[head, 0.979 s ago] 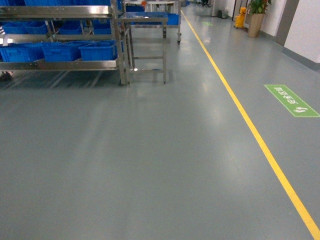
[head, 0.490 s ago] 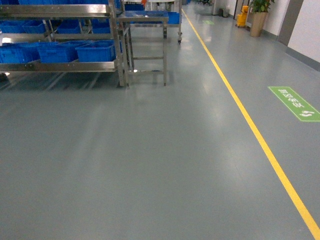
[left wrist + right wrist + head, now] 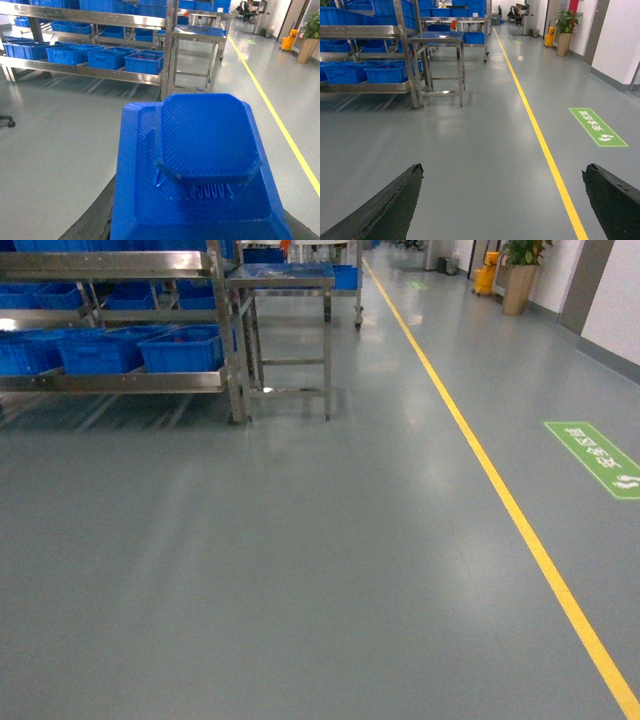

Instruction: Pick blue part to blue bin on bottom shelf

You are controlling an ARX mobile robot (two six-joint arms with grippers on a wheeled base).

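The blue part (image 3: 202, 165) is seen filling most of the left wrist view, directly in front of the camera. It is a chunky dark-blue piece with a ribbed, octagonal raised cap on a wider sloped base. Dark finger edges of the left pincer (image 3: 200, 220) are glimpsed just beside its lower left and lower right corners, so the part is held between them, carried above the grey floor (image 3: 60, 130).

The right pincer (image 3: 502, 200) is shown spread wide, its two dark fingertips (image 3: 395, 200) set far apart at the lower corners of the right wrist view, with nothing but floor between them.

In the head view neither pincer is seen. A stainless-steel rack (image 3: 120, 380) stands at the upper left, and blue bins (image 3: 180, 348) are lined up on its bottom shelf (image 3: 110, 383). A small steel table (image 3: 285, 280) is placed just beside the rack's right end. A yellow floor line (image 3: 500, 495) runs away toward the far end of the hall, and a green floor sign (image 3: 598, 458) is laid to its right. A potted plant (image 3: 520, 270) is seen at the far right wall.
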